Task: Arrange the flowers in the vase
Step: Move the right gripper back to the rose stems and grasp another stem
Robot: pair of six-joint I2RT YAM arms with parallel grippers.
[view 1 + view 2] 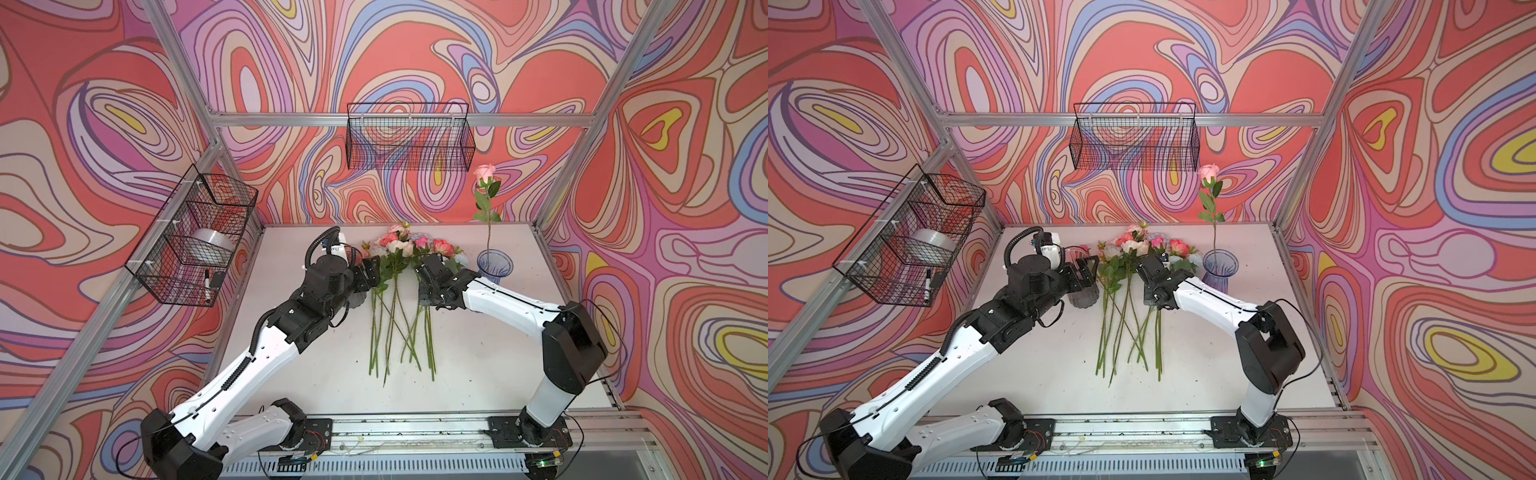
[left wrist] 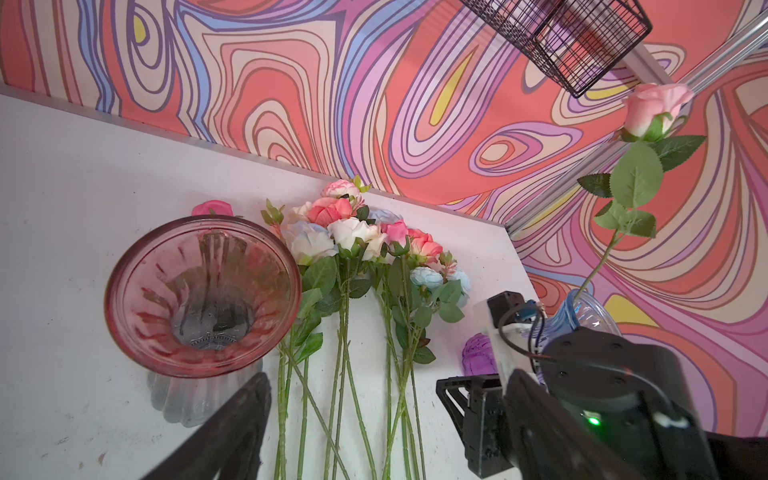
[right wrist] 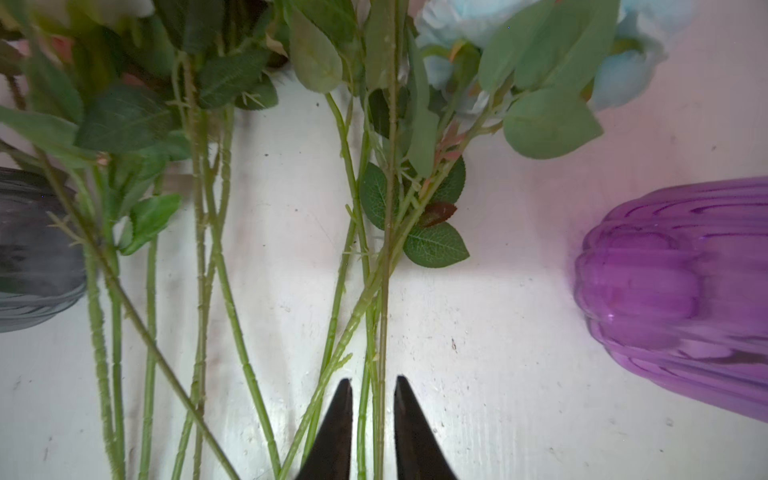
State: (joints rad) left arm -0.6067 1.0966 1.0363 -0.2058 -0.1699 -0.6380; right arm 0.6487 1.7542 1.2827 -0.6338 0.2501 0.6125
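1 rose (image 1: 485,171) is in, upright in the blue vase (image 1: 494,266) at the back right of the bench (image 1: 291,374). The rest of the flowers (image 1: 397,247) lie flat mid-bench, blooms toward the back, stems crossed and fanned toward the front. The pink vase (image 2: 141,324) stands just left of the bunch, with nothing in it as far as the left wrist view shows. Step in hand, my read: pick number 2. The right hand (image 3: 373,384) is still above the right side of the bunch, over the stems below the leaves, jaws narrow with 2 thin stems in view between the tips. It's not pinching them yet. Can't tell if it's bracketing them. The left hand (image 1: 1087,270) hangs wide, holding nothing, just beside the pink vase. Next move calls for a confirmed pinch on 1 stem only, then a straight lift to clear the crossed neighbours and their leaves. After that: swing right, tip the stem vertical, bare end down, and drop it into the blue vase's mouth beside the rose's stem. It's a short carry, but the right arm (image 1: 498,299) passes just in front of that vase in both top views, so watch for a knock. Main risk is that the thorny stems and leaves snag and a neighbour drags along. The left hand is free to pin the bunch if that happens.
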